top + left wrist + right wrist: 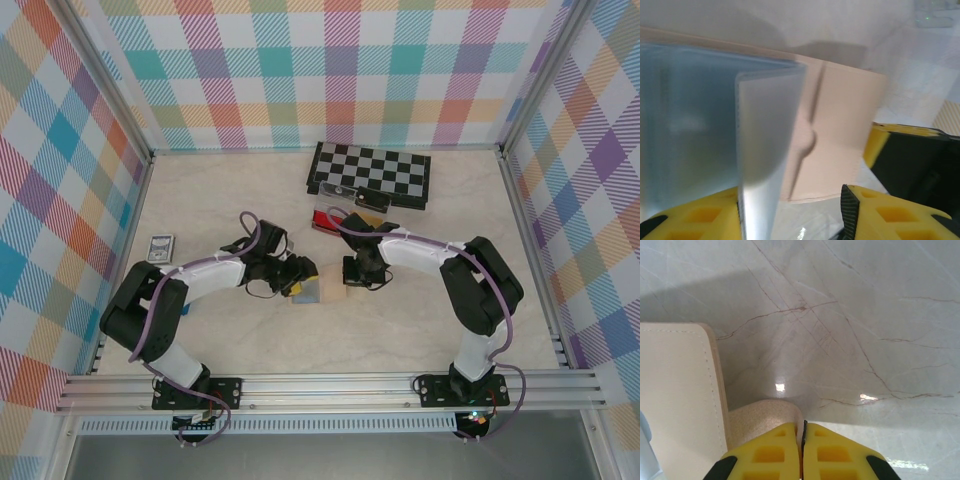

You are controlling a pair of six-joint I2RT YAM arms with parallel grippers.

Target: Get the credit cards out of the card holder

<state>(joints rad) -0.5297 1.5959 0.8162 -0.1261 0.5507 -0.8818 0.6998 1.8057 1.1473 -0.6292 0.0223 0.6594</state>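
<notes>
At table centre, card holder (318, 292), long axis 9-to-3 o'clock; right gripper (803, 440) at its 3 o'clock end, pinched shut on the tab (762, 417); left gripper (296, 283) at 9 o'clock, jaws apart around a raised blue leaf (765, 150) (probably the pulling arm).

The left arm (140, 320) and right arm (480, 290) have white link shells between bulky black joint housings. A purple cable (257, 228) loops along each. Black base plates (205, 390) sit at the surface's (400, 330) near edge. The left claw (790, 200) and right claw (802, 450) have yellow moulded fingers (900, 220) with rectangular recesses and black ends.
</notes>
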